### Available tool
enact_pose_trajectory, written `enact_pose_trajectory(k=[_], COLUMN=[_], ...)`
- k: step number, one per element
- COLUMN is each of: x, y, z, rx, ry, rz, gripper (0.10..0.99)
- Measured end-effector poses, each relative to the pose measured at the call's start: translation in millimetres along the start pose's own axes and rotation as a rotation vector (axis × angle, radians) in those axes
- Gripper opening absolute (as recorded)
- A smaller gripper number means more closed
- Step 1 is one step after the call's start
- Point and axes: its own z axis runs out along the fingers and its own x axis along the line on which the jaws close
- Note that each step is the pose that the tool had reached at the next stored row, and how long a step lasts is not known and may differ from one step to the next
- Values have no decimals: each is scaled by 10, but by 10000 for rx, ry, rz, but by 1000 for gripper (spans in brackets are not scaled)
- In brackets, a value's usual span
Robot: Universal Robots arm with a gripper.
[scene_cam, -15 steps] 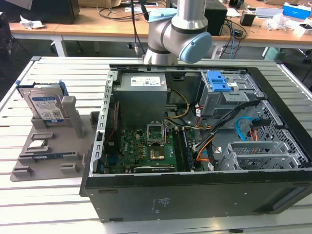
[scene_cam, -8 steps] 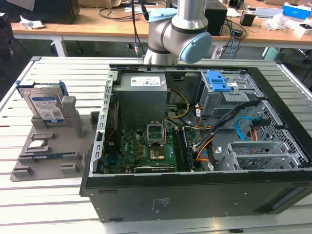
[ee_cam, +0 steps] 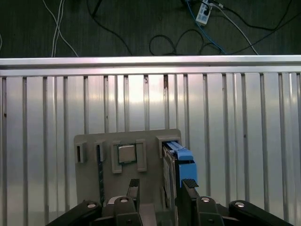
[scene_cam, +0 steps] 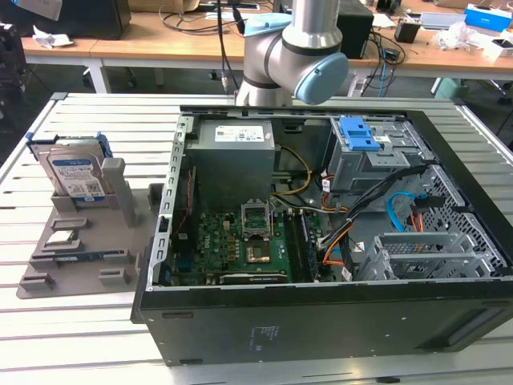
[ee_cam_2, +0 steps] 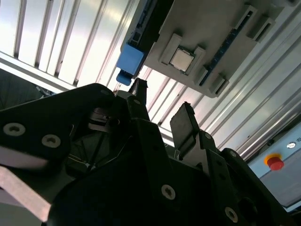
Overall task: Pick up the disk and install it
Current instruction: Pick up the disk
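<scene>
exterior view: the disk, a flat silver-grey hard drive in a blue plastic bracket, stands upright in a grey plastic holder tray at the exterior view's left of the open black computer case. first wrist view: the black gripper hangs over the tray, fingers apart and empty. second wrist view: the bracket's blue edge shows beyond the spread fingertips.
</scene>
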Motion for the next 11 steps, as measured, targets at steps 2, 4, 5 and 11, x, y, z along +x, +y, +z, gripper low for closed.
enact_pose_trajectory(k=[2, 4, 5, 11], x=[0, 0, 0, 0], y=[-6, -11, -13, -32], z=[9, 16, 19, 44], rx=[1, 0, 0, 0], ry=[0, 1, 1, 1], rz=[0, 0, 0, 0], gripper=[482, 482, 482, 482])
